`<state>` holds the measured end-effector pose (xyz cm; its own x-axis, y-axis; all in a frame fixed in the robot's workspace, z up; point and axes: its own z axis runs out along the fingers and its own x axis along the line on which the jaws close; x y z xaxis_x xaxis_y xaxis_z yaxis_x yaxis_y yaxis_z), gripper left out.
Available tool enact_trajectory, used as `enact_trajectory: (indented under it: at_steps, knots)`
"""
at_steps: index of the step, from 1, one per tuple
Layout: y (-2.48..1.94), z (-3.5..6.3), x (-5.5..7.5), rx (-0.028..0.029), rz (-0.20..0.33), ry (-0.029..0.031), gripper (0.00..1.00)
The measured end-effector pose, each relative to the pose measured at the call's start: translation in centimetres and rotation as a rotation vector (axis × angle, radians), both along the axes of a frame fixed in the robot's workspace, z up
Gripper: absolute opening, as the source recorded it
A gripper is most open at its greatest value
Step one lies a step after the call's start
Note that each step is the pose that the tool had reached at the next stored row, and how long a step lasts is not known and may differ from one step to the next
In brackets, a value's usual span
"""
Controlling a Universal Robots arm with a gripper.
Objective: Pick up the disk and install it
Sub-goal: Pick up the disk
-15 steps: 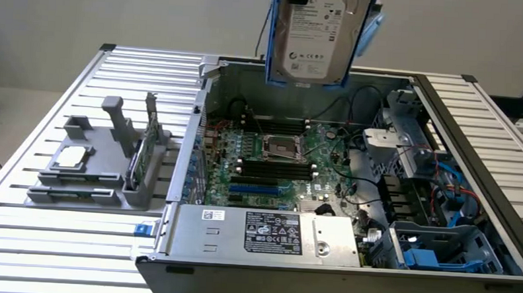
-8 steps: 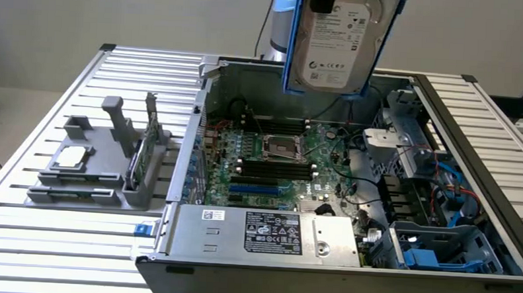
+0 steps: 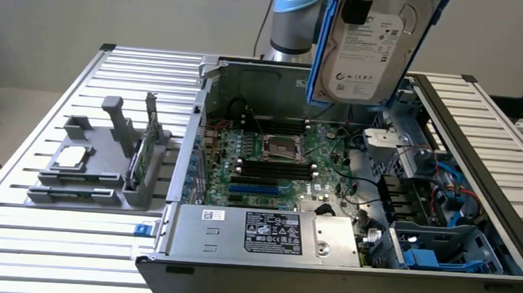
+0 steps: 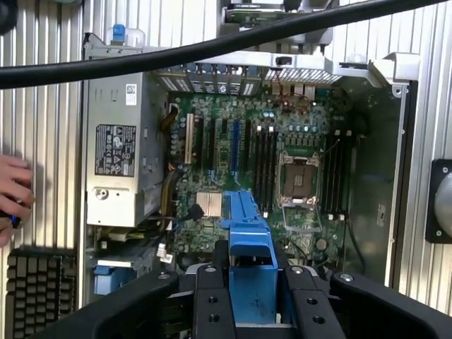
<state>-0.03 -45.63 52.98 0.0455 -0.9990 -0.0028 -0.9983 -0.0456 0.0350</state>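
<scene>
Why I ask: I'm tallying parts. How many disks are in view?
1. The disk hangs above the open computer case, jaws of the gripper shut on it. More may hide in the drive bays.

Table (image 3: 54, 243): we see metal slats.
Computer case (image 3: 189, 150): open, lying on the table.
Grey stand (image 3: 83, 185): beside the case, holding a chip (image 3: 71, 157) and a green card (image 3: 142, 158).

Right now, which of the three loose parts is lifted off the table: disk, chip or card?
The disk, held by the pincer above the open case; chip and card sit in the grey holder.
</scene>
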Motion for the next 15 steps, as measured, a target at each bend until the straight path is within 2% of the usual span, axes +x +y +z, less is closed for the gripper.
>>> enact_trajectory:
  at_steps: [9,15]
  knots:
    - [-2.67,-0.29,2.7,-0.0001,0.0,0.0001,0.32]
    - [-4.2,-0.67,4.8,0.0,0.0,0.0,0.32]
